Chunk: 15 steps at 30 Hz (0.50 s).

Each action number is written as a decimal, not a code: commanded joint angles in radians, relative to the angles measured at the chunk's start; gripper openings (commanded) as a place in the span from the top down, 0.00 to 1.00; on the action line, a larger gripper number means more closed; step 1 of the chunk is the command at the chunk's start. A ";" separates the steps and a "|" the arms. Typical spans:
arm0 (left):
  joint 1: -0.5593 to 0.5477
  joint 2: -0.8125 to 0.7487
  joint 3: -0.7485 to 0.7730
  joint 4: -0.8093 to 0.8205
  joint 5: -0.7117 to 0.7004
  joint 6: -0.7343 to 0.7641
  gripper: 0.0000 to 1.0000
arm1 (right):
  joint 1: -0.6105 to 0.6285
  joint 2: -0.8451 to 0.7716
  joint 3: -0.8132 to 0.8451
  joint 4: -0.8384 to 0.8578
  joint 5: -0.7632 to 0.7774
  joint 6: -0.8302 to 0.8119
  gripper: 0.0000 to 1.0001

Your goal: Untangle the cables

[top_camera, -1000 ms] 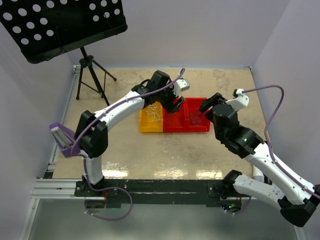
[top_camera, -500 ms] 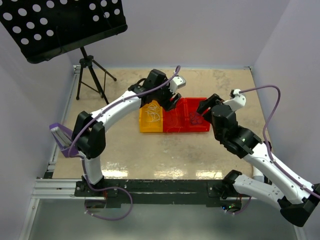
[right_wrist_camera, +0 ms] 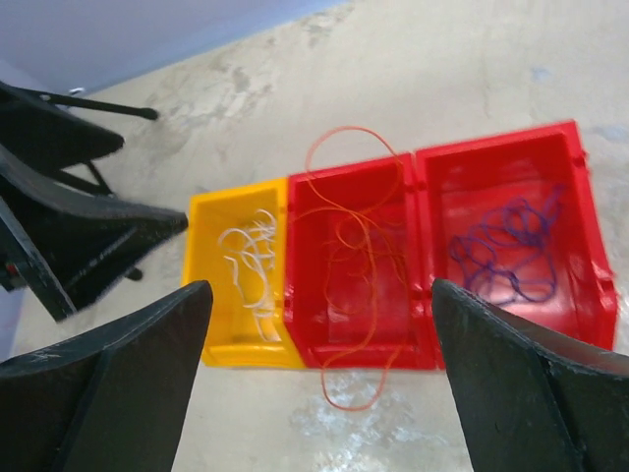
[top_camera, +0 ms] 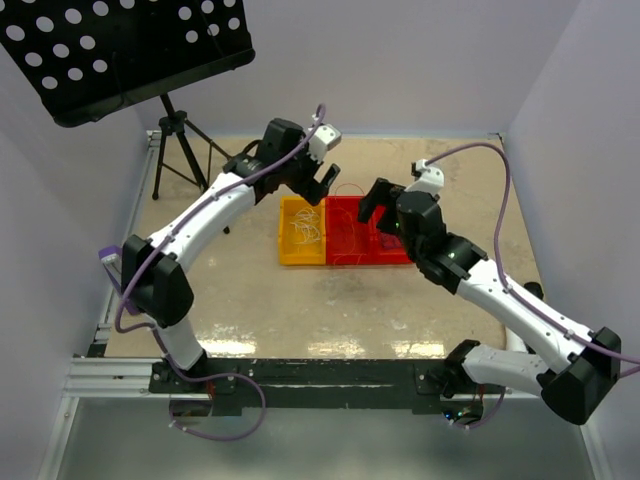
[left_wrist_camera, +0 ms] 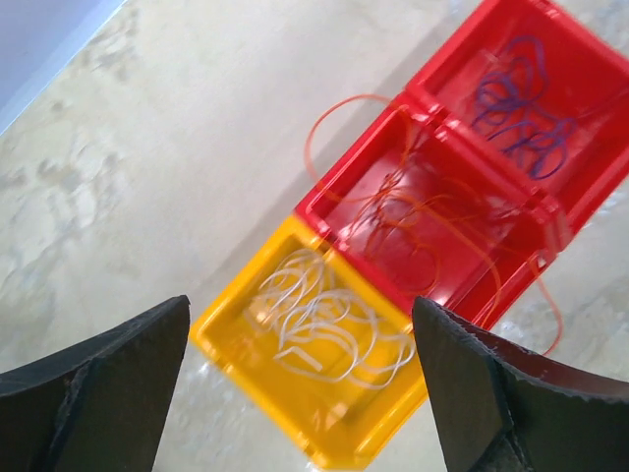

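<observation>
Now the left claw (left_wrist_camera: 300, 310) and right claw (right_wrist_camera: 322, 290) are both hovering open and empty; the orange cables (right_wrist_camera: 369, 236) are lying in loops below the right claw, likely the nearer one.

No readable text, label, brand, number or sign shows in any view.

Cables (right_wrist_camera: 254, 258) in three side-by-side bins (right_wrist_camera: 491, 144)

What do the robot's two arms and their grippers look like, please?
Both the left arm and right arm have smooth white tubular links joined by black housings. A thin lilac supply cable loops along each. The left gripper and right gripper end in matte black, wedge-shaped fingers.
</observation>
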<state>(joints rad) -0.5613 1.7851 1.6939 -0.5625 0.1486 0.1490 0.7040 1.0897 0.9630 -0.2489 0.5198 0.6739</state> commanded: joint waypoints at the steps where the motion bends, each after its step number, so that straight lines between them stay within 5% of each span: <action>1: 0.061 -0.125 -0.094 -0.028 -0.104 -0.015 0.00 | -0.043 0.055 0.111 0.126 -0.164 -0.132 0.01; 8: 0.239 -0.188 -0.195 -0.004 0.018 -0.066 0.00 | -0.176 0.101 0.112 0.201 -0.355 -0.140 0.01; 15: 0.296 -0.271 -0.338 0.079 -0.016 -0.051 0.00 | -0.231 0.110 0.132 0.198 -0.336 -0.174 0.01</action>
<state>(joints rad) -0.2707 1.6024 1.4273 -0.5579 0.1440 0.1116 0.5037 1.2053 1.0508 -0.0944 0.2222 0.5446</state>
